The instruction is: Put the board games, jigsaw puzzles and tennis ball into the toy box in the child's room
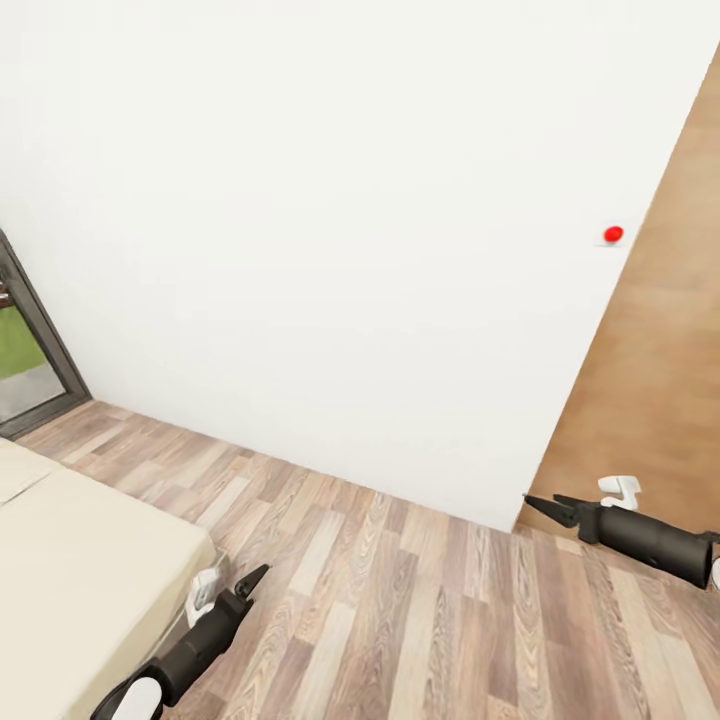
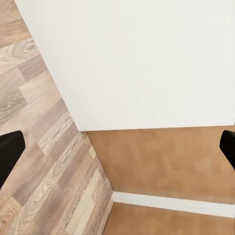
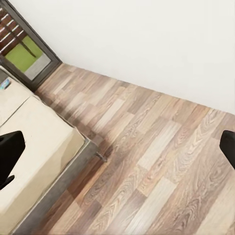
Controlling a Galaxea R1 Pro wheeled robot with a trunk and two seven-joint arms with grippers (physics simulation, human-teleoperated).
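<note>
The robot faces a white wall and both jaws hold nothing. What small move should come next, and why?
Probably turn the base left toward the low bed with the beige mattress. The head view faces a plain white wall and wood-plank floor, with no toy in sight, and the left gripper and right gripper carry nothing.

White wall (image 1: 330,230) spans most of head view, plain, evenly lit. Small red round button (image 1: 613,234) on white plate near wall's right edge. Right of it, brown wooden door panel (image 1: 660,340) — wood-toned, reaching floor. Wood-plank floor (image 1: 420,600) in mixed light and grey-brown boards. Dark-framed window (image 1: 30,350) at far left, reaching floor — green grass outside. Bed (image 1: 70,560) at lower left: beige mattress on dark grey frame (image 3: 58,183), corner just beside floor planks.
</note>
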